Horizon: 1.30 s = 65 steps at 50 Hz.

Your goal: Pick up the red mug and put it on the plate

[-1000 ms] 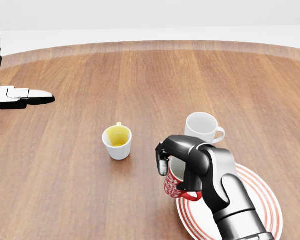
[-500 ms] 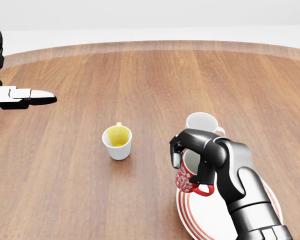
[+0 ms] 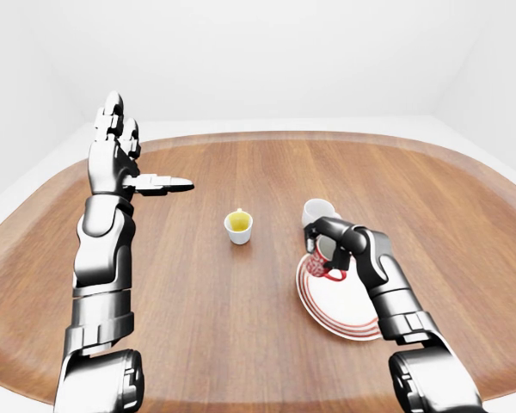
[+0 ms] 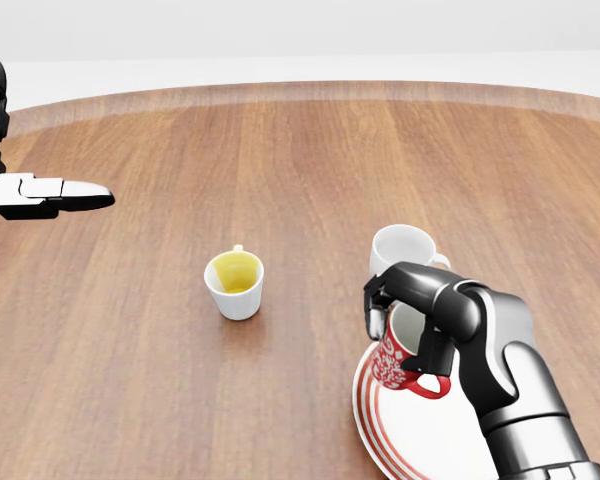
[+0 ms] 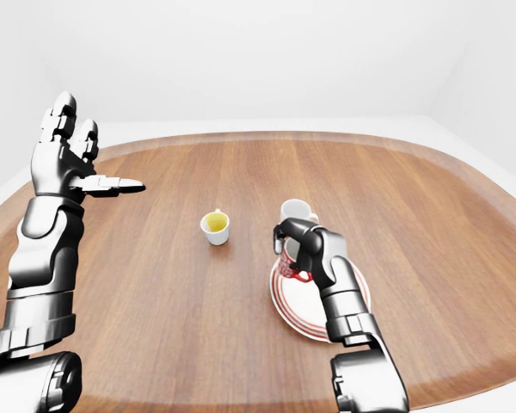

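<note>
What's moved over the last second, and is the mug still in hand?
Yes. The right hand, still shut on the red mug, carried it rightward in the head view, over the plate rim. The white mug, yellow-lined cup and raised left hand stayed put.

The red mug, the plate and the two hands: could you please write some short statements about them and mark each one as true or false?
1. The right hand has its fingers closed round the red mug. True.
2. The red mug is over the edge of the striped plate. True.
3. The left hand holds the yellow-lined cup. False: the left hand is open and raised, far from that cup, which stands alone on the table.
4. The white mug lies on its side on the plate. False: it stands upright on the table, just beyond the plate.
</note>
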Motion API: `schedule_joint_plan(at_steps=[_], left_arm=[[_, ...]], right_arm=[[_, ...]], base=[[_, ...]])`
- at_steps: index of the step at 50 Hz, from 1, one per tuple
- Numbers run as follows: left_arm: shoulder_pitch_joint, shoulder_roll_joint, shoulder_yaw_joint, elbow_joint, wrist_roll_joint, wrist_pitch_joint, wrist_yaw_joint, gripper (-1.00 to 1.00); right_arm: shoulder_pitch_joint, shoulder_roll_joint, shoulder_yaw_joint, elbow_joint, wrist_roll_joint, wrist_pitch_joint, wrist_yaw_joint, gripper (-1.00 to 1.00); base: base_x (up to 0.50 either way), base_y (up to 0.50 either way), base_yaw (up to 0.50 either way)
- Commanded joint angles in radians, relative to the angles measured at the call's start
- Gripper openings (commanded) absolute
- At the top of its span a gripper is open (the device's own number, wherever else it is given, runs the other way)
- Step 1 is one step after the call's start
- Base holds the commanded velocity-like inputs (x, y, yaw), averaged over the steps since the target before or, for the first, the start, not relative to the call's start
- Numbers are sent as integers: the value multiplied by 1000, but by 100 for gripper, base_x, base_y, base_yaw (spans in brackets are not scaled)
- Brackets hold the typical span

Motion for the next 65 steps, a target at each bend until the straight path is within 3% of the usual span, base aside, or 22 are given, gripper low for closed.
schedule_joint_plan(at_steps=[1, 39, 65], left_arm=[[1, -1, 0, -6, -1, 0, 2, 100], [14, -4, 1, 12, 1, 0, -2, 100], [20, -9, -2, 3, 2, 0, 1, 100]], right_arm=[[52, -21, -31, -41, -11, 0, 0, -100], [193, -76, -79, -81, 20, 0, -16, -100], [176, -130, -103, -63, 2, 0, -29, -100]], base=[[0, 0, 0], [0, 0, 0], [0, 0, 0]])
